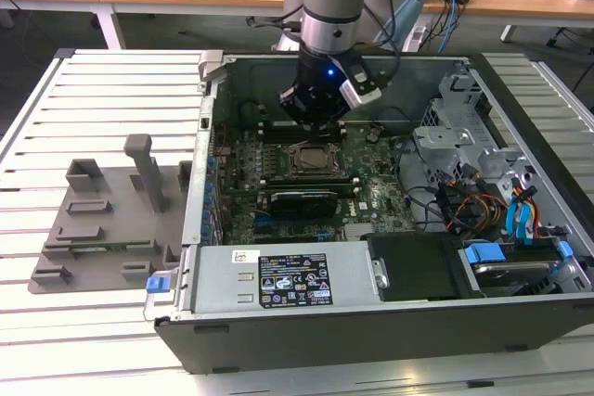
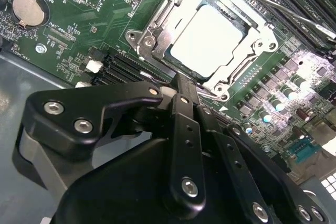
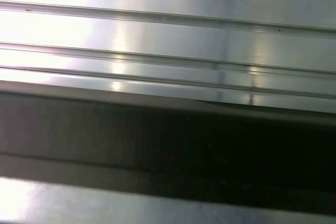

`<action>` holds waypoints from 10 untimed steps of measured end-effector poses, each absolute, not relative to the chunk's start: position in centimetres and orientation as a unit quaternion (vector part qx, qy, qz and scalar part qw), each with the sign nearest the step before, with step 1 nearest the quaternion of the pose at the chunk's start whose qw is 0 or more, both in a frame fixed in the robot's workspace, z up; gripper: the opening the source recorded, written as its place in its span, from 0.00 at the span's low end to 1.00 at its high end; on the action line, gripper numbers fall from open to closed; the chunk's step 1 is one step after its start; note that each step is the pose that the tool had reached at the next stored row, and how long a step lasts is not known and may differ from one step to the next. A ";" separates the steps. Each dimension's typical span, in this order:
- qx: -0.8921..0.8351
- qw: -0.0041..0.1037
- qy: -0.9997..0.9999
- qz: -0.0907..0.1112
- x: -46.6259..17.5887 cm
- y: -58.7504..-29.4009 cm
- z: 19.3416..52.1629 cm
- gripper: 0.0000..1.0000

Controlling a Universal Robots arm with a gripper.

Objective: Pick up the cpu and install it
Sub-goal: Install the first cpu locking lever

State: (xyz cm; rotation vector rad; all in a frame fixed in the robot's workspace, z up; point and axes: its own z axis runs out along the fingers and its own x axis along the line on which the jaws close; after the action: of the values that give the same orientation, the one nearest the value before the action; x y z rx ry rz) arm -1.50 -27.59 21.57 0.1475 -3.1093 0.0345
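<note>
— Second wrist view first: how are the jaws seen to stand?

— The black gripper (image 2: 181, 95) is seen from behind, its linkages drawn together to a narrow tip. Whether anything is pinched there cannot be told, since the tip is covered by the gripper's own body. Nothing is seen carried.

— And the cpu?

— The cpu (image 2: 207, 36) is seen lying flat inside the socket frame (image 2: 152, 27), its pale metal top lit and bare, just beyond the tip. Contact between tip and chip cannot be made out. A thin metal lever (image 2: 273, 4) is seen crossing the frame's far side.

— What is found around it?

— Green motherboard (image 2: 100, 3) is spread on all sides, with a coin battery (image 2: 27, 10) well apart from the socket. In the exterior view the gripper (image 1: 314, 108) is hung over the socket (image 1: 316, 157) inside the open computer case (image 1: 390, 322), whose walls enclose it. The grey fixture tray (image 1: 102, 220) is set on the slatted surface (image 1: 111, 90) at the exterior view's left.

— Anything hard to read?

— In the first wrist view, pale metal ribs (image 3: 168, 30) and a dark band (image 3: 168, 145) are shown; what they belong to cannot be told.
</note>
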 end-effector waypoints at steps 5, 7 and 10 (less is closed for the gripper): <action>0.047 0.014 -0.999 0.011 -1.4 -27.6 21.3 0.11; 0.047 0.014 -0.999 0.011 -1.3 -27.6 21.1 0.11; 0.047 0.014 -0.999 0.011 -1.2 -27.6 20.9 0.11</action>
State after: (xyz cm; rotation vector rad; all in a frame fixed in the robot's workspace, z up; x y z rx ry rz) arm -1.22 -27.59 20.94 0.1474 -3.1093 0.0349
